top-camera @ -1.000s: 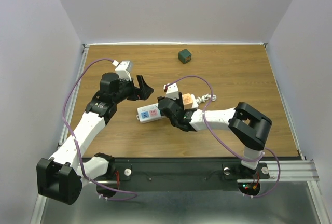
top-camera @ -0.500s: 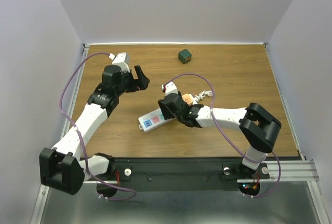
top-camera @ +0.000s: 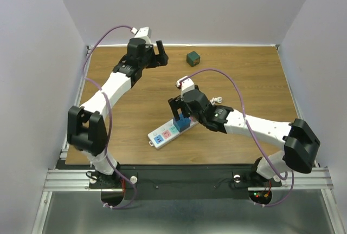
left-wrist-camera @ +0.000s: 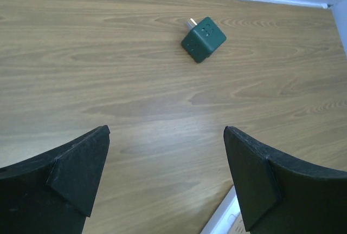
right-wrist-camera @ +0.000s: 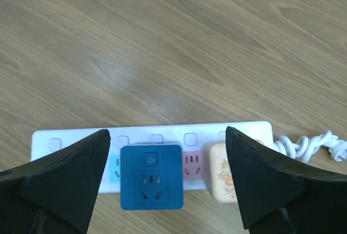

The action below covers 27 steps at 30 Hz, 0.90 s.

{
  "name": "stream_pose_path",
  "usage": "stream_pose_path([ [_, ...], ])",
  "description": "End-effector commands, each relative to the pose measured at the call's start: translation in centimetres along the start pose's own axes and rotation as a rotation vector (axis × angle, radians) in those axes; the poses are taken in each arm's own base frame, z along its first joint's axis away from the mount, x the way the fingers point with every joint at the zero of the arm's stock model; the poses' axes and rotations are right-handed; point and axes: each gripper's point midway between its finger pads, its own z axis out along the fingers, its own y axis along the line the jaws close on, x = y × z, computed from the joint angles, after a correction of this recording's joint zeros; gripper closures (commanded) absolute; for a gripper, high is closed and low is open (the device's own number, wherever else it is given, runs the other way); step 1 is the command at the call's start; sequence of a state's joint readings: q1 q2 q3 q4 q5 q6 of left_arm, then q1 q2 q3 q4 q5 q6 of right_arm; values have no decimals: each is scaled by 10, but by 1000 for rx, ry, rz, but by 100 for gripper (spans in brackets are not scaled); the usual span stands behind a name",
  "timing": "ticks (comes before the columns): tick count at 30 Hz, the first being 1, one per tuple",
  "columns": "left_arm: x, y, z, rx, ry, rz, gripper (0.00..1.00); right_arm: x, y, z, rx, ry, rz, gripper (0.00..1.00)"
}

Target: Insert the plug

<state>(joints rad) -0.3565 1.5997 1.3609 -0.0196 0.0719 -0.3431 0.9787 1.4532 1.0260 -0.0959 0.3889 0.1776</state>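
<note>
A white power strip (right-wrist-camera: 70, 137) lies on the wooden table, seen in the top view (top-camera: 162, 135) at centre. A blue cube plug (right-wrist-camera: 151, 177) sits on the strip over its second socket, and also shows in the top view (top-camera: 184, 123). A beige plug (right-wrist-camera: 222, 171) sits in the strip beside it. My right gripper (right-wrist-camera: 167, 135) is open just above the blue plug, touching nothing; in the top view (top-camera: 180, 114) it hovers over the strip. A dark green cube plug (left-wrist-camera: 203, 39) lies at the back of the table (top-camera: 193, 58). My left gripper (left-wrist-camera: 167, 134) is open and empty, short of it (top-camera: 161, 55).
The strip's white coiled cord (right-wrist-camera: 312, 144) trails to the right (top-camera: 216, 101). A corner of the strip (left-wrist-camera: 225, 220) shows in the left wrist view. White walls close the table's back and sides. Purple cables loop over both arms.
My left arm has swung from beside the strip to the back of the table, toward the green plug. My right gripper has drawn back, and the blue plug now shows on the strip, which has turned.
</note>
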Motion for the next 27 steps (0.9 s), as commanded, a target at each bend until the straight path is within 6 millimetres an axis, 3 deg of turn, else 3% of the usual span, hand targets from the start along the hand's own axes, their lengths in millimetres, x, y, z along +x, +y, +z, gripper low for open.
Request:
stream_pose_path([
  [1, -22, -35, 29, 72, -52, 105, 2, -9, -38, 4, 114, -35, 47, 8],
  [2, -33, -59, 33, 111, -76, 142, 2, -10, -48, 5, 137, -38, 91, 8],
  [4, -35, -77, 49, 144, -77, 226, 2, -15, -73, 5, 166, -51, 168, 7],
  [5, -11, -75, 72, 141, -10, 252, 2, -19, -97, 5, 178, -69, 229, 7],
  [6, -32, -96, 75, 176, -55, 267, 2, -23, -109, 4, 188, -88, 285, 6],
  [8, -33, -107, 103, 193, -34, 272, 2, -32, -141, 0, 218, -132, 381, 5],
  [10, -28, -109, 121, 183, -11, 267, 2, -35, -160, -3, 245, -149, 434, 3],
  [11, 3, -96, 144, 141, 69, 247, 2, -35, -180, -6, 286, -160, 468, 3],
  [13, -8, -104, 154, 143, 45, 223, 1, -43, -192, -9, 293, -205, 525, 2],
  [16, 22, -97, 176, 125, 86, 176, 1, -41, -227, -15, 333, -242, 621, 1],
  [21, 50, -89, 188, 92, 105, 169, 1, -39, -249, -18, 308, -285, 696, 0],
  [27, 58, -90, 199, 92, 100, 116, 1, -30, -256, -4, 294, -279, 677, 0],
])
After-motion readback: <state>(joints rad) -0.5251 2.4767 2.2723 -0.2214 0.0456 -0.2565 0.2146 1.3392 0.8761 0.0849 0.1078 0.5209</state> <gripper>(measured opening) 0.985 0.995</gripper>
